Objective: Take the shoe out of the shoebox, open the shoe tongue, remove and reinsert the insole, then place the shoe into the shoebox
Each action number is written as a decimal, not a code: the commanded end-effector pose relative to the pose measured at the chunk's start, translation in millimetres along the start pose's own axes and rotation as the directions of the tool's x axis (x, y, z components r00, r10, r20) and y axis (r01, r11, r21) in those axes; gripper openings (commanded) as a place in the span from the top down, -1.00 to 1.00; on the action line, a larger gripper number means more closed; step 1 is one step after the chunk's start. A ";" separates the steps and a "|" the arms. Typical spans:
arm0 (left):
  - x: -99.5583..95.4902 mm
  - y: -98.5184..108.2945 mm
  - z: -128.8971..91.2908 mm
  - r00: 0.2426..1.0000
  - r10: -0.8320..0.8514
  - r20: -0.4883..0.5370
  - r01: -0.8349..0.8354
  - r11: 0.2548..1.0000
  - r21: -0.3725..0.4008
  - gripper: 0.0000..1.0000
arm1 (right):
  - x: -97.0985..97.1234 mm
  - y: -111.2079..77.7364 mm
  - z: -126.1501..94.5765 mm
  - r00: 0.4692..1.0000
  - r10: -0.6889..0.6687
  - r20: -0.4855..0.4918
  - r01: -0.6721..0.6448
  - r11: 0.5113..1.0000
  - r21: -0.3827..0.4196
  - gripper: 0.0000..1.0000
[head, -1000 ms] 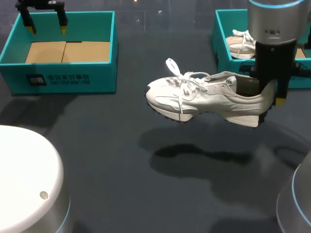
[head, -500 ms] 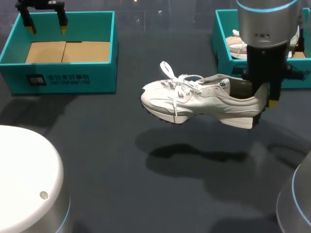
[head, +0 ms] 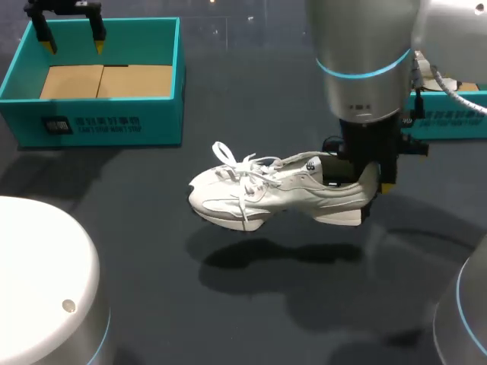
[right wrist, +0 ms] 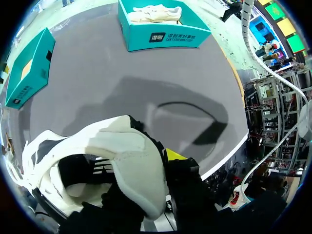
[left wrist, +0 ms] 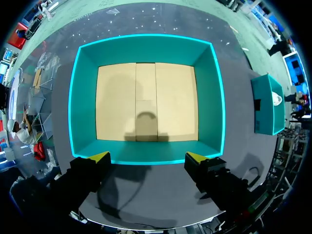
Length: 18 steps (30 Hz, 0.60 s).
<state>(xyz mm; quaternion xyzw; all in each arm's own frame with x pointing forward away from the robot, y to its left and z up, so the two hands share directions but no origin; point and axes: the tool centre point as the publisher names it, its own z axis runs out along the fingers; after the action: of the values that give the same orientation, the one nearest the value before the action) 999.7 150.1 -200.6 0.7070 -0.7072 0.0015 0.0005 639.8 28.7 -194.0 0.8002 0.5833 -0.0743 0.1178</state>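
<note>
Shoe, white low-top lace-up trainer with pale thick sole (head: 278, 194): one item, carried clear of the dark grey table (head: 152, 228) over its middle. Its shadow lies below it, the toe points toward the left edge and dips slightly, and the heel points toward the right edge. Right gripper (head: 373, 176) is clamped on the heel collar, apparently with one finger inside the opening and the yellow-tipped one outside the back. Handling, by judgement: light; upper soft and yielding; sole and heel cup the stiffer parts and so the surest holds. The tongue is thin, to be pinched by its top edge. The insole will likely bend. Laces are loose and looped, liable to snag. Held at one end only, the shoe may swing or droop. Left gripper (head: 74, 44) is spread wide with nothing in it, poised over the near wall of the teal cardboard shoebox with bare tan floor (head: 99, 122) at the far left corner. A second teal shoebox (right wrist: 165, 36) at the far right corner holds another white shoe (right wrist: 153, 13). Room: broad bare table beneath the shoe and toward the near edge, well apart from both boxes; box walls and the round arm bases at the near corners are the things to mind.
</note>
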 end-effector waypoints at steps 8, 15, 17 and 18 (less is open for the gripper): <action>0.0 -0.1 -0.1 1.000 0.000 0.001 0.000 1.000 -0.001 -1.00 | 54.3 -10.9 16.8 0.997 0.065 0.043 -0.066 0.997 0.037 1.00; 0.0 -0.1 -0.1 1.000 0.000 0.001 0.000 1.000 -0.001 -1.00 | 54.3 -10.9 16.8 0.997 0.065 0.043 -0.066 0.997 0.037 1.00; 0.0 -0.1 -0.1 1.000 0.000 0.001 0.000 1.000 -0.001 -1.00 | 60.8 -14.3 18.2 0.998 0.062 0.032 -0.061 0.998 -0.015 1.00; 0.0 -0.1 -0.1 1.000 0.000 0.001 0.000 1.000 -0.001 -1.00 | 65.9 -15.1 22.9 0.997 0.065 0.047 -0.063 0.997 -0.040 1.00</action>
<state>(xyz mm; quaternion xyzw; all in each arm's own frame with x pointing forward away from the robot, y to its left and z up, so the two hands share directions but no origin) 999.7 150.0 -200.6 0.7071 -0.7072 0.0015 0.0005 654.2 60.5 -225.3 0.7937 0.5981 -0.0547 0.0959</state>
